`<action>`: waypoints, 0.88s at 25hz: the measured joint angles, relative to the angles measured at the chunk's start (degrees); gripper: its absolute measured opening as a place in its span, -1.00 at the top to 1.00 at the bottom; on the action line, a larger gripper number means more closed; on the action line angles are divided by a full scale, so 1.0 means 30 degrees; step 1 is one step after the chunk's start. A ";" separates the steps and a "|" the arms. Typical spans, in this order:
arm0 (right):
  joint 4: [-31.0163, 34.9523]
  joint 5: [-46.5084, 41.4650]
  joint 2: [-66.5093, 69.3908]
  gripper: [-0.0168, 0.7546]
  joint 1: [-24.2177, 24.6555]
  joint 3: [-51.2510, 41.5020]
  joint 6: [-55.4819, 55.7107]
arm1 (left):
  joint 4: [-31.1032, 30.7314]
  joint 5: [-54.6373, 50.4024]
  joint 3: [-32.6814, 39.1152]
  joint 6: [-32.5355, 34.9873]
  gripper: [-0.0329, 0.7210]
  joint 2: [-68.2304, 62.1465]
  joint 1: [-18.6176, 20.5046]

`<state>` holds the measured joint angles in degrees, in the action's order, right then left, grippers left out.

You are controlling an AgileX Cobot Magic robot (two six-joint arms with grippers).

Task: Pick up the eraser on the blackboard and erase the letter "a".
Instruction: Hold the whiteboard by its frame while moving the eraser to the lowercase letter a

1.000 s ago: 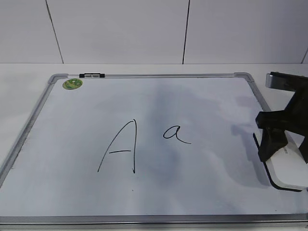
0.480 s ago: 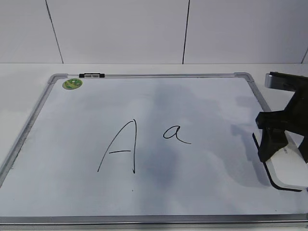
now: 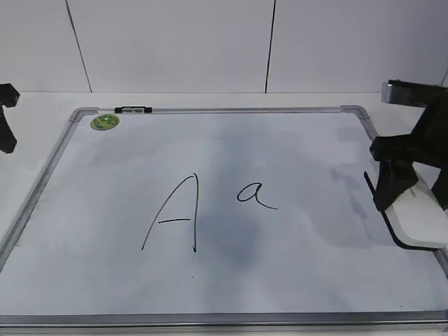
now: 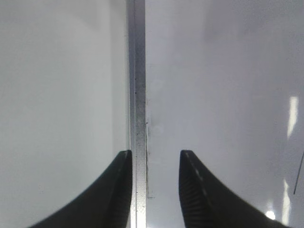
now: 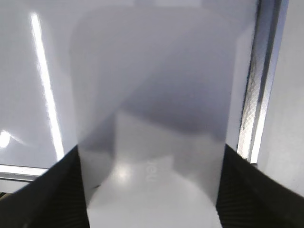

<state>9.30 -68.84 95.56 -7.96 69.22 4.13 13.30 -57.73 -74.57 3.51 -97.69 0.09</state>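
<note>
Since the earlier frames, your right gripper (image 3: 413, 199) has come up slightly with the eraser (image 3: 422, 220), and the left gripper (image 3: 5, 117) has appeared at the left edge of the exterior view. You now have the eraser clamped between the right jaws at the right side of the blackboard (image 3: 210, 318), close to its aluminium frame. In the right wrist view the white block (image 5: 156, 142) fills the gap between both fingers, blurred, so you cannot judge how deep the hold is.

Your target, the letter "a" (image 3: 256, 194), is well apart from the eraser, toward the middle of the board. Just to its left stands the capital "A" (image 3: 175, 215). That is your main hazard: a wipe that carries too far leftward would smear the wrong letter. Come in from the right and stop short.

Watch the grip too. Smooth plastic pressed against the board may twist or slide out of the jaws. A tilted felt base would leave part of the loop or tail behind.

Your left gripper hangs with its fingers parted over the board's left frame rail (image 4: 137, 95), holding nothing. If it does not steady the board, the sweep may shift it.
</note>
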 joint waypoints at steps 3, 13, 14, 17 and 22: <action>-0.0080 -0.0161 0.0266 -0.47 -0.0013 0.0903 0.0000 | 0.0000 -0.0204 -0.0454 0.0000 0.28 -0.1154 0.0000; -0.1715 -0.0273 0.1762 -0.47 -0.3281 0.3545 0.0110 | -0.0271 -0.0472 -0.1238 0.0000 0.28 -0.4278 0.0000; -0.1715 -0.0287 0.1923 -0.47 -0.3592 0.3755 0.0110 | -0.0283 -0.0472 -0.1278 0.0000 0.28 -0.4518 0.0000; -0.1729 -0.0287 0.2311 -0.47 -0.4291 0.4470 0.0110 | -0.0315 -0.0399 -0.1323 0.0000 0.28 -0.5209 0.0000; -0.1805 -0.0319 0.2744 -0.47 -0.5268 0.5061 0.0146 | -0.0351 -0.0201 -0.1400 0.0000 0.28 -0.6174 0.0000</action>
<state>3.88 -69.79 103.79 -23.77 84.40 4.57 12.25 -58.34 -78.77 3.51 -116.22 0.09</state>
